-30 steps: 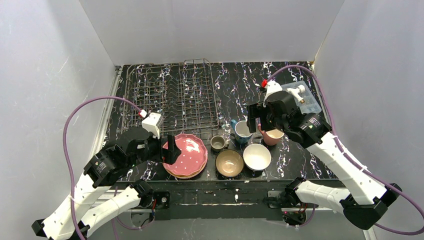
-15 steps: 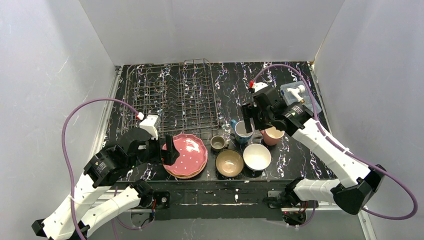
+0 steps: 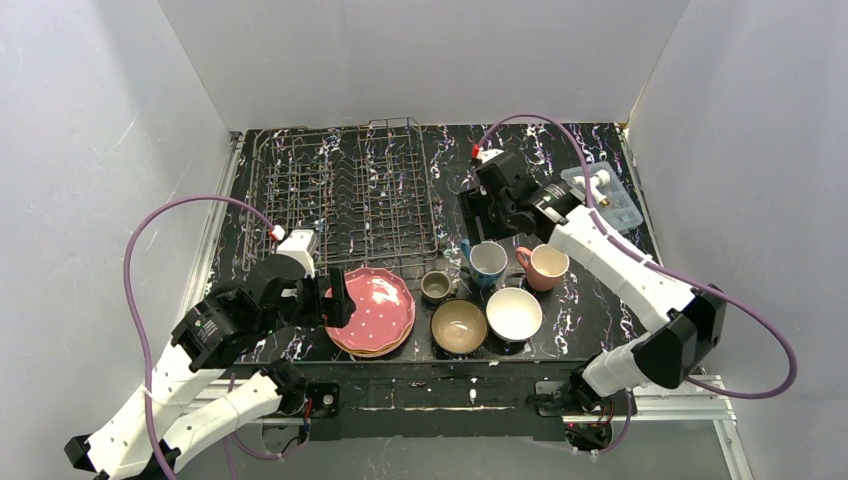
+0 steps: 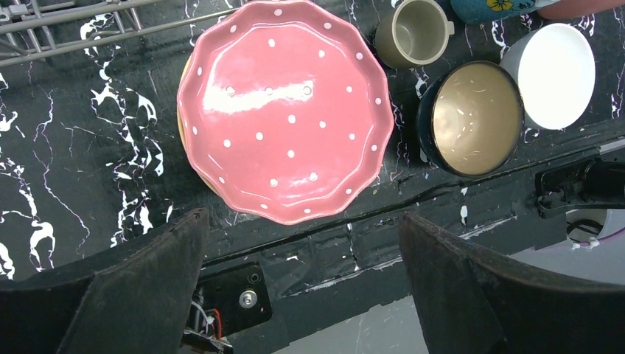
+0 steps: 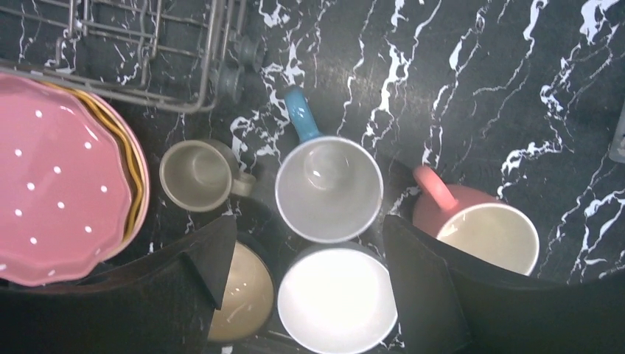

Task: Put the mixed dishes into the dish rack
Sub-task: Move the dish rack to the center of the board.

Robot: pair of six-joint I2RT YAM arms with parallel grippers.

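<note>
Right gripper (image 5: 309,247) hangs with its jaws apart and empty over the blue mug (image 5: 328,188). The left gripper (image 4: 302,221), also spread wide, hovers at the near edge of the pink plate (image 4: 284,110). None of the dishes stands in the dish rack (image 3: 340,190) yet. Crowding looks like the main risk: the pink mug (image 5: 479,228), white bowl (image 5: 335,302) and grey-olive mug (image 5: 197,175) sit close around the blue one, so a descending finger could knock or tip a neighbour. A clear box (image 3: 605,195) sits at the far right, away from the rack.
</note>
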